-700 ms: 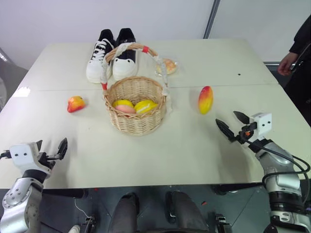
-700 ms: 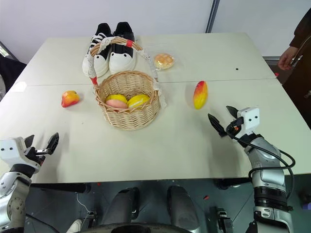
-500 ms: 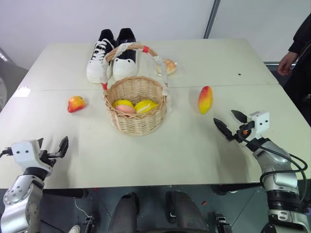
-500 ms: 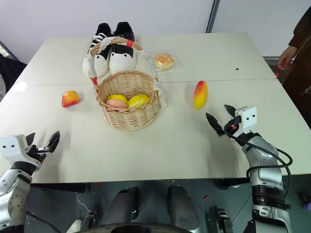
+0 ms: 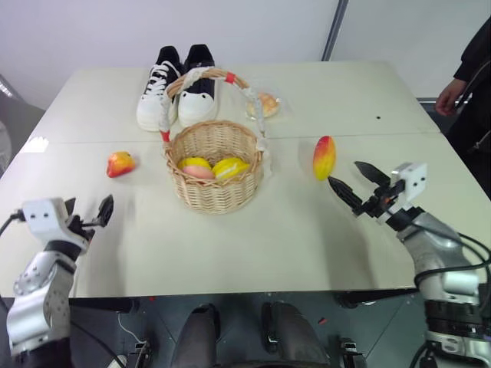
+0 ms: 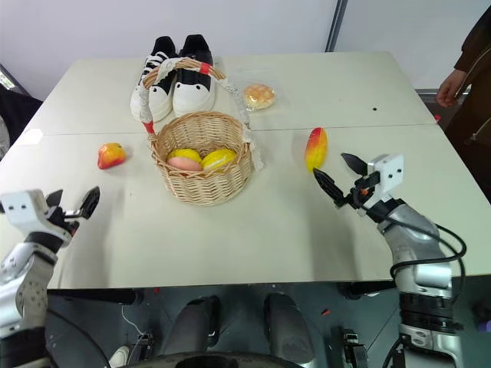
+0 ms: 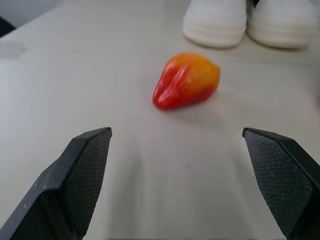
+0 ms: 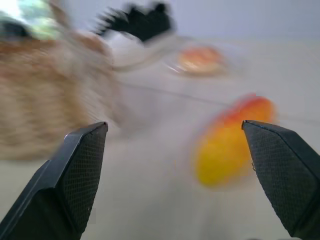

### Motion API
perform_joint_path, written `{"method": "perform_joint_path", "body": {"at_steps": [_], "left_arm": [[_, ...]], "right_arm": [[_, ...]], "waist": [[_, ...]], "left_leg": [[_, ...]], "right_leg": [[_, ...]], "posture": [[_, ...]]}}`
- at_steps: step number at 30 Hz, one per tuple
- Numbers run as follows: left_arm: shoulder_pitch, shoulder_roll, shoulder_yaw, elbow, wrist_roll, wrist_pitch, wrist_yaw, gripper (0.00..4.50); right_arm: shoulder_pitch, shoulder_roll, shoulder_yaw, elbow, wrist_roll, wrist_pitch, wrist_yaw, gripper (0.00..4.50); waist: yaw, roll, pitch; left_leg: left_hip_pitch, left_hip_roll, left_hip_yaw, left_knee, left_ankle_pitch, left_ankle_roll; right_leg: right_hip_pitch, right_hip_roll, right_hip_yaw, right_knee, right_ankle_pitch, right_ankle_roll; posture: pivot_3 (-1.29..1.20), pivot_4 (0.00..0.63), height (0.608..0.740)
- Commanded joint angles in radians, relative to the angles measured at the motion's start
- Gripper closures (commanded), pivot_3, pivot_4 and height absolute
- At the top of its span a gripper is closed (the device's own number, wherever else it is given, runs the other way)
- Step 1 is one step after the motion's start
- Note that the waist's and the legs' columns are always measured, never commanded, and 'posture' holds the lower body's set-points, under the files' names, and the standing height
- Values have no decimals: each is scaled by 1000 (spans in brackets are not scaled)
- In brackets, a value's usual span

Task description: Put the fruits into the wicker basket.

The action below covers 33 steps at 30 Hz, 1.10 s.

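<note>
The wicker basket (image 5: 215,196) stands mid-table with its tall cloth-wrapped handle (image 5: 201,74) arched over it; yellow and pink fruit-like pieces lie inside. A small red-orange fruit (image 5: 120,163) lies on the table to its left, ahead of my left gripper (image 5: 88,211), which is open and well short of it; the left wrist view shows the fruit (image 7: 187,80) beyond the spread fingers. A red-to-yellow mango (image 5: 324,157) lies to the basket's right. My right gripper (image 5: 345,174) is open, just in front of the mango (image 8: 230,145) and apart from it.
Behind the basket stand a pair of black-and-white shoes (image 5: 180,92) and a plastic-wrapped bun (image 5: 267,103). A person's hand and dark sleeve (image 5: 460,77) show at the table's far right. The table's front edge (image 5: 245,293) runs under both arms, nearer me than the grippers.
My right gripper has moved forward and left, closing on the mango. My left gripper has risen and edged forward toward the small fruit. Both stay open; the fruits have not moved.
</note>
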Motion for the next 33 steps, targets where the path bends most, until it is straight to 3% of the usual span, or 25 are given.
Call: {"method": "perform_joint_path", "body": {"at_steps": [1,4,10,15,33], "left_arm": [[-86,59,-14,28,12,45,7,0],[-178,101,-60,86,34,66,-11,0],[-416,166,-218,340,147,60,-69,0],[-524,173,-278,492,215,34,-81,0],[-607,192,-325,640,280,121,-118,0]], "right_arm": [[-12,-62,45,-179,98,122,41,26],[-52,-74,115,-265,98,173,18,26],[-212,35,307,-316,-37,174,-109,26],[-234,82,355,-294,-106,135,-135,26],[-175,108,407,-350,-163,47,-45,26]], "waist": [[0,-1,-1],[-2,-2,-1],[-1,-2,0],[0,-2,-1],[-1,-2,-1]], "left_leg": [[0,0,0,0,0,0],[0,0,0,0,0,0],[-1,1,-1,0,0,0],[-4,0,0,0,0,0],[-8,1,-2,2,0,0]], "right_leg": [[0,0,0,0,0,0],[0,1,0,0,0,0],[-1,4,0,0,2,1],[-4,3,0,-1,4,4],[-9,4,0,3,4,4]], "posture": [[0,150,740],[0,150,740],[0,150,740],[0,150,740],[0,150,740]]}}
